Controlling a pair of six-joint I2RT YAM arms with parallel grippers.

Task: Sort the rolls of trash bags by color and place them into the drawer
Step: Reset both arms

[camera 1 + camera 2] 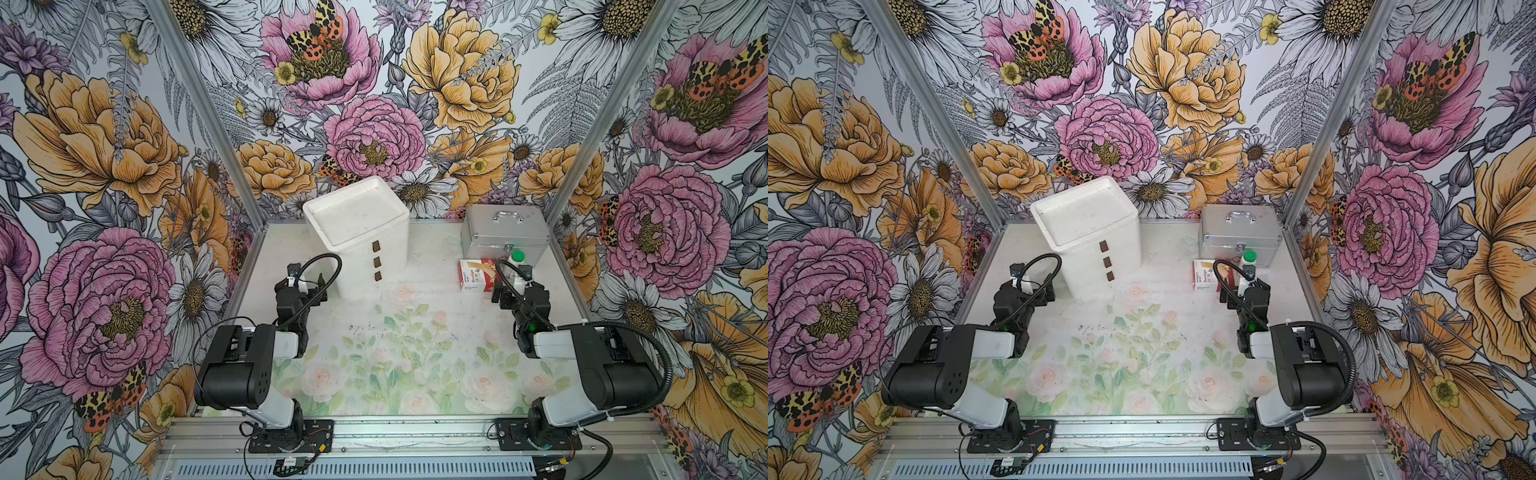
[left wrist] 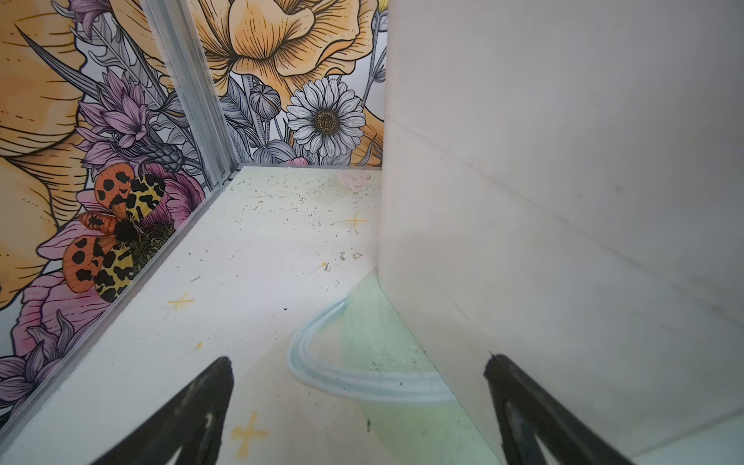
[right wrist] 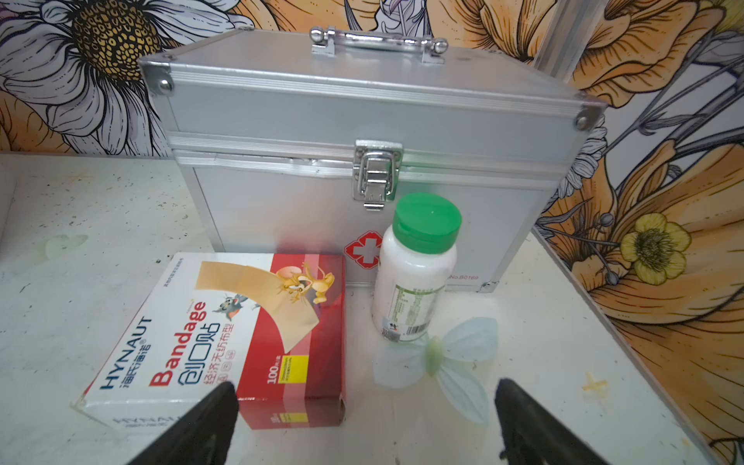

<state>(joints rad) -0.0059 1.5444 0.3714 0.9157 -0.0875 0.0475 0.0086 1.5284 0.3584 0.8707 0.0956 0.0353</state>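
No rolls of trash bags show in any view. The drawer unit [image 1: 365, 249] [image 1: 1096, 245] is a tall white box with three small brown handles on its front; its drawers look shut. It stands at the back of the table, left of centre. My left gripper [image 1: 305, 284] [image 2: 358, 362] is open and empty, low over the table just left of the unit, whose white side wall [image 2: 563, 201] fills much of the left wrist view. My right gripper [image 1: 519, 291] [image 3: 364, 384] is open and empty near the back right.
A silver first-aid case [image 1: 505, 232] [image 3: 362, 120] stands shut at the back right. In front of it lie a red-and-white bandage box [image 1: 478, 274] [image 3: 241, 334] and a white bottle with a green cap [image 1: 515, 259] [image 3: 414, 273], right ahead of my right gripper. Patterned walls close three sides.
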